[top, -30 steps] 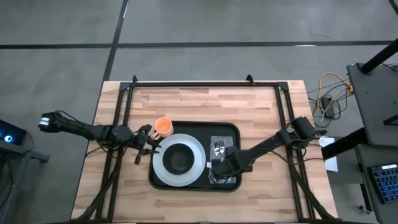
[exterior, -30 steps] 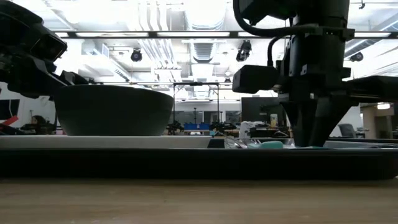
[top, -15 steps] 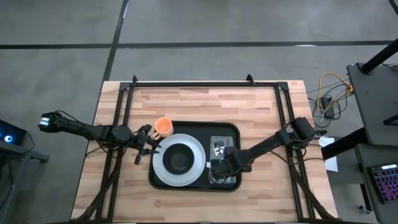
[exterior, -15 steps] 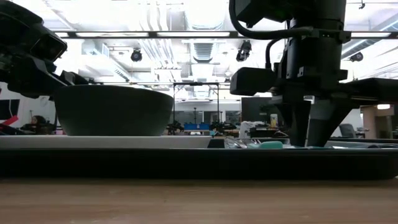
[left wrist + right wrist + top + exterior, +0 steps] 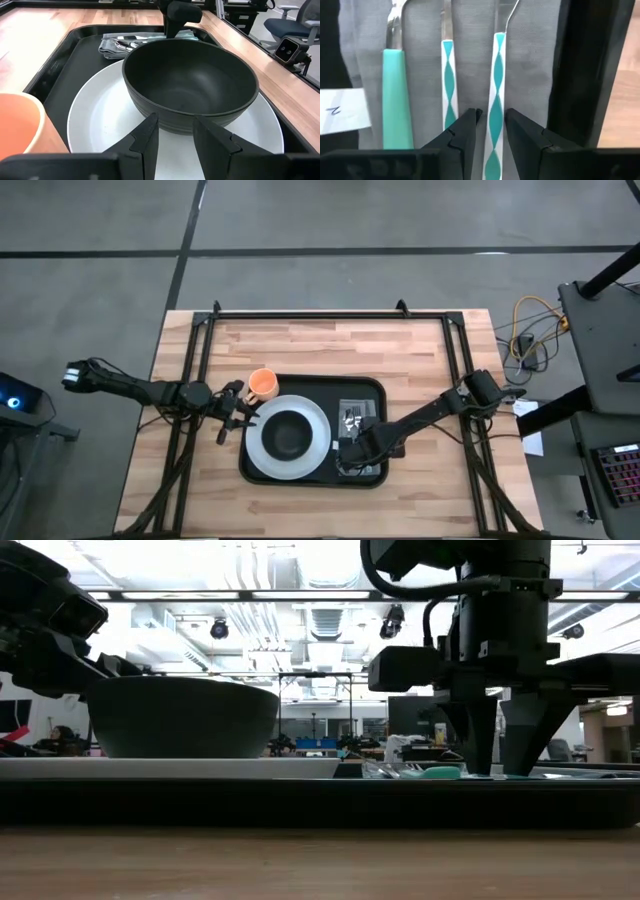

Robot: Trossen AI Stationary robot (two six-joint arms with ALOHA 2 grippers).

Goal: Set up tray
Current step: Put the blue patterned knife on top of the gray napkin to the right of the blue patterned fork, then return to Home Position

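From above the right pincer (image 5: 347, 452) hides what lies beneath it on the tray (image 5: 375, 391), yet its wrist view shows parted fingers straddling a teal-patterned handle (image 5: 495, 90) on grey cloth (image 5: 530, 60).

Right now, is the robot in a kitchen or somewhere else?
Probably a lab or workshop, not a kitchen. The tray sits on a wooden workbench on bare concrete floor, and the low view shows desks, office chairs and ceiling pipes behind.
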